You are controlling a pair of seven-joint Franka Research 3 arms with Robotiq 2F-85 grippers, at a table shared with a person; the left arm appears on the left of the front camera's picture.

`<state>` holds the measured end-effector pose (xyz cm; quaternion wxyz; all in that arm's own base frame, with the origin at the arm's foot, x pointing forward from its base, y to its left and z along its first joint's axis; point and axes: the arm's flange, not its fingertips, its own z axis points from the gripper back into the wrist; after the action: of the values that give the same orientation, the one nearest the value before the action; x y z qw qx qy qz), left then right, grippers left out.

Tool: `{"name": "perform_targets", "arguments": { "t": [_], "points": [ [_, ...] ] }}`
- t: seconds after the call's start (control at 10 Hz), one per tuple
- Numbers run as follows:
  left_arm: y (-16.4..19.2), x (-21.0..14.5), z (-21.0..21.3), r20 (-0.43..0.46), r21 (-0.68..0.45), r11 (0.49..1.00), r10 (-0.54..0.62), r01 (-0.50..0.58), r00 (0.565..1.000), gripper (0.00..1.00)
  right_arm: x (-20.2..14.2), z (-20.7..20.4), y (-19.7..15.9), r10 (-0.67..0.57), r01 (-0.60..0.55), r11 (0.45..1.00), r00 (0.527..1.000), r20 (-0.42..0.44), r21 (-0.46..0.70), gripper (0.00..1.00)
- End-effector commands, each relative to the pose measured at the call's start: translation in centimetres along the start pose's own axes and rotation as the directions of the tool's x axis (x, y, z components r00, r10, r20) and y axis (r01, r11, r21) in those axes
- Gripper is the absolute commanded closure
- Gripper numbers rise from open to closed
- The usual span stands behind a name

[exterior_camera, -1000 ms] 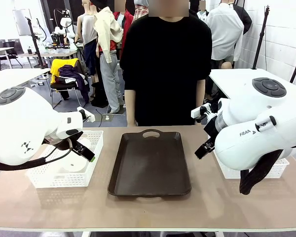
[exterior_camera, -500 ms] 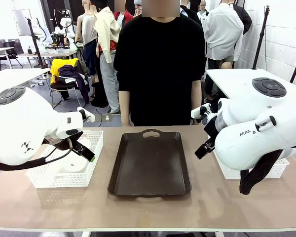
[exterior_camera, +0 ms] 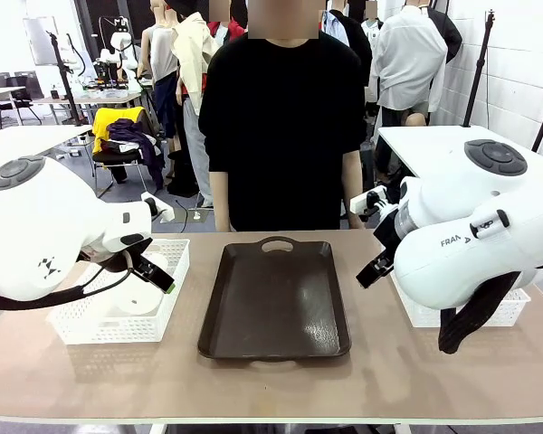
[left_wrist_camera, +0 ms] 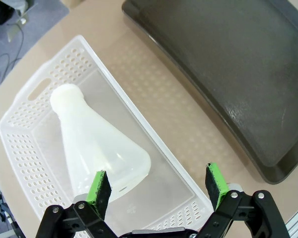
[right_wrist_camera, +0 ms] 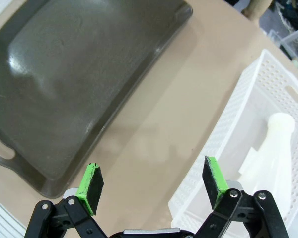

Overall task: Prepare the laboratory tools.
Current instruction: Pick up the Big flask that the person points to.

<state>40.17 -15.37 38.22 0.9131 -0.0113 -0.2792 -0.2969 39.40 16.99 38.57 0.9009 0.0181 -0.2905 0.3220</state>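
Left tool [left_wrist_camera: 157, 187] and right tool [right_wrist_camera: 152, 182] wide open, empty, near left flask [left_wrist_camera: 97, 144] and right flask [right_wrist_camera: 280, 163], both sideways in baskets [left_wrist_camera: 20, 148].

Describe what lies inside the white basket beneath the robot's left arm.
One frosted flask lies on its side in the basket, neck toward the handle slot. The open left pincer hides part of its base.

The flasks [left_wrist_camera: 102, 148] look like frosted, translucent plastic, matt. The baskets [left_wrist_camera: 20, 148] are white perforated plastic with a faint shine. The tray [left_wrist_camera: 228, 64] is dark brown, smooth and semi-glossy, with reflections. The worktop [left_wrist_camera: 154, 84] is matt tan, wood-look. The left claw [left_wrist_camera: 156, 182] has black links and matt green pads [left_wrist_camera: 99, 187].
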Motion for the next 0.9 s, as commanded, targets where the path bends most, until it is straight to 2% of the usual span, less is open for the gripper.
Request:
{"name": "perform_targets", "arguments": {
  "t": [0.0, 0.3, 0.5, 0.8],
  "points": [
    [0.6, 0.8, 2.7, 0.061, -0.034, 0.999, -0.012, 0.014, 0.998, 0.0, -0.5, 3.6, -1.5, 0.024, -0.033, 0.996, 0.995, 0.098, 0.086, 0.0],
    [2.4, 1.8, 5.4, 0.123, -0.192, 0.981, 0.007, 0.017, 0.992, 0.0, -0.1, 8.9, -3.9, 0.001, -0.082, 0.962, 0.955, 0.298, 0.259, 0.0],
    [4.3, 1.9, 6.6, 0.157, -0.266, 0.964, 0.054, -0.01, 0.986, 0.0, -0.2, 10.8, -5.6, -0.042, -0.089, 0.941, 0.927, 0.374, 0.327, 0.0],
    [8.8, 1.0, 7.6, 0.206, -0.373, 0.925, 0.164, -0.078, 0.965, 0.0, -0.6, 12.2, -8.3, -0.118, -0.125, 0.871, 0.886, 0.449, 0.475, 0.0]
  ]
}}
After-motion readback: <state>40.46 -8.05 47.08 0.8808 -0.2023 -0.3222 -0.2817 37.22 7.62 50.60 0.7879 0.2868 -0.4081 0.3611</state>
